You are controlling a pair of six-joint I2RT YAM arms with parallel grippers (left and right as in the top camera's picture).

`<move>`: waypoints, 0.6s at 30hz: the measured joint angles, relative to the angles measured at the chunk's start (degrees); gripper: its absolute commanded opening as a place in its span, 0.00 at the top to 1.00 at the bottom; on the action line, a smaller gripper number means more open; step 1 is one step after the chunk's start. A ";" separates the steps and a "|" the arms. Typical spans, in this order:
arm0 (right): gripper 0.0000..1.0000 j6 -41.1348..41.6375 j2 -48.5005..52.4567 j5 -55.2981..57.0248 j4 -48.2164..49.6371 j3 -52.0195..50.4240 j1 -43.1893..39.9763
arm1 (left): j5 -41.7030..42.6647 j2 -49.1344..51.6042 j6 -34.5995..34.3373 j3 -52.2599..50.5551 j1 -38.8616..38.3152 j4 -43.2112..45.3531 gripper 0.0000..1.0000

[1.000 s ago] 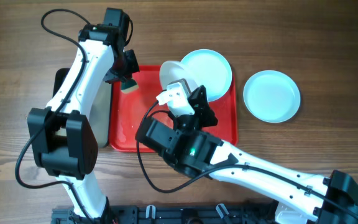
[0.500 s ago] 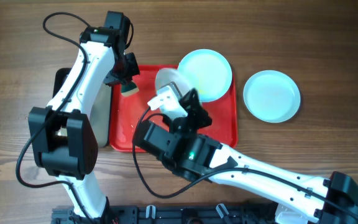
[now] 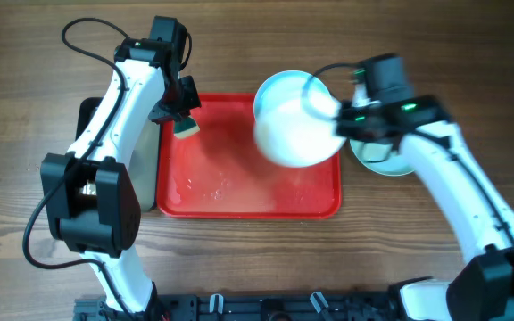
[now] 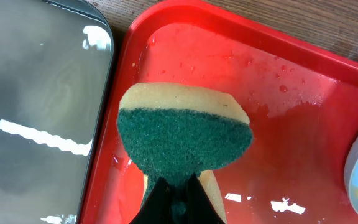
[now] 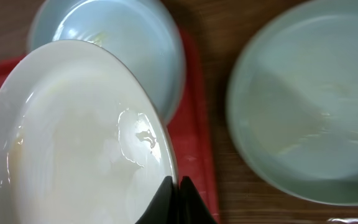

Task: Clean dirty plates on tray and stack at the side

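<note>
Right gripper [image 5: 174, 188] pinching raised plate [image 5: 86, 143] over tray [image 3: 212, 183], second plate [image 5: 120, 37] beneath, third plate [image 5: 316, 106] right of tray, left gripper [image 4: 176, 190] clamping sponge [image 4: 182, 140].

Overhead cam looked straight down from high up, taking in the whole table [image 3: 480, 45] & the red tray [image 3: 239, 192]. L wrist cam sat close over tray's left end, facing down onto the sponge [image 4: 185, 137]. R wrist cam hung v. close to the held plate [image 5: 86, 143], w/ tray's right edge & the side plate [image 5: 309, 106] beyond. Overhead showed all of these too.
</note>
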 measured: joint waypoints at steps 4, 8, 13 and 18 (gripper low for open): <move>0.96 -0.59 -0.04 1.55 -2.45 -1.29 -17.11 | 0.00 0.00 0.00 0.00 0.00 0.00 0.96; 0.94 -0.83 -0.13 6.16 -2.25 -5.73 -26.62 | 0.00 0.00 0.00 0.00 0.00 0.20 0.96; 0.57 -1.20 -0.13 7.67 1.53 -8.68 -28.72 | 0.02 0.00 0.00 0.00 0.00 0.68 0.96; 0.52 -5.73 -0.13 -4.37 7.82 -8.79 -26.56 | 0.59 0.00 0.00 -0.02 0.00 1.55 0.96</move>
